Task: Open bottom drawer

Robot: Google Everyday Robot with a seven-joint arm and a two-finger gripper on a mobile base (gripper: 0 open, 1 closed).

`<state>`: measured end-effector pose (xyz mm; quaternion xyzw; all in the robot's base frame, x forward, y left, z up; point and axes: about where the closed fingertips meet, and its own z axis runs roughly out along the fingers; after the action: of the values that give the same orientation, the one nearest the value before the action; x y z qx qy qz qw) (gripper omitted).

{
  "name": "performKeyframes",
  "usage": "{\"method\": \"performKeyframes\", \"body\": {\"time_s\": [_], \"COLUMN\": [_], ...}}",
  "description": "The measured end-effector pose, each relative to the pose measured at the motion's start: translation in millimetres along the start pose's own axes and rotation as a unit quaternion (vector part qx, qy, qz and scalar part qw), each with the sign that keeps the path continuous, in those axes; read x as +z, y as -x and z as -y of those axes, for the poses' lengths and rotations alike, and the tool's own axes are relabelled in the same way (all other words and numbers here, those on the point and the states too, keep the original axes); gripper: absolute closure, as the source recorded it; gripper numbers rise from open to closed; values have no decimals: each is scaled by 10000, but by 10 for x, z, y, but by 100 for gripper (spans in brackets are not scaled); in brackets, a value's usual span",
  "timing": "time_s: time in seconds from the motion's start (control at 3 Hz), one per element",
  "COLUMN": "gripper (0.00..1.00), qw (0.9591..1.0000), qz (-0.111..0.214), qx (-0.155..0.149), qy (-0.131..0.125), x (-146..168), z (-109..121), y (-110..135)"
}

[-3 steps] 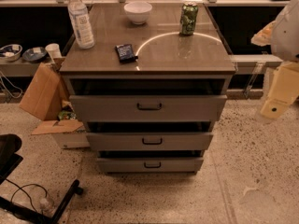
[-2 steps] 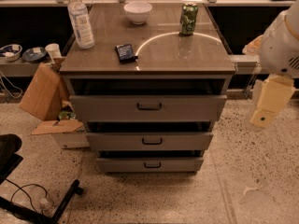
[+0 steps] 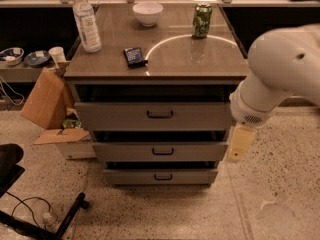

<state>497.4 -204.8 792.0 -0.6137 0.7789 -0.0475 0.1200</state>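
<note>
The bottom drawer [image 3: 160,176] is the lowest of three grey drawers in the cabinet, with a flat grey front and a small dark bar handle [image 3: 163,176]. Its front sits close under the middle drawer [image 3: 161,151]; none of its inside shows. The top drawer [image 3: 155,115] is the tallest. My gripper [image 3: 239,144] hangs as a cream piece below the big white arm [image 3: 285,74], at the cabinet's right edge. It is level with the middle drawer, above and to the right of the bottom drawer's handle, and touches nothing.
On the cabinet top [image 3: 170,64] stand a water bottle [image 3: 86,21], a white bowl [image 3: 148,13], a green can [image 3: 202,20] and a dark packet [image 3: 134,56]. Cardboard boxes [image 3: 50,109] lean at the left. A chair base [image 3: 30,209] and cables lie at the lower left.
My arm has swung in from the far right towards the cabinet, and the gripper now hangs lower at the cabinet's right edge. The drawers have not moved.
</note>
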Motion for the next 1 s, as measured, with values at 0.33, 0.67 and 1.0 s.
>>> {"method": "performKeyframes", "body": {"time_s": [0.33, 0.67, 1.0], "gripper": [0, 0, 0], "qw": [9994, 9966, 9967], "qz": [-215, -556, -549], "qx": [268, 528, 509], "qy": [106, 295, 327], "x": [638, 1250, 1302], "z": [82, 43, 16], "y": [-96, -245, -226]}}
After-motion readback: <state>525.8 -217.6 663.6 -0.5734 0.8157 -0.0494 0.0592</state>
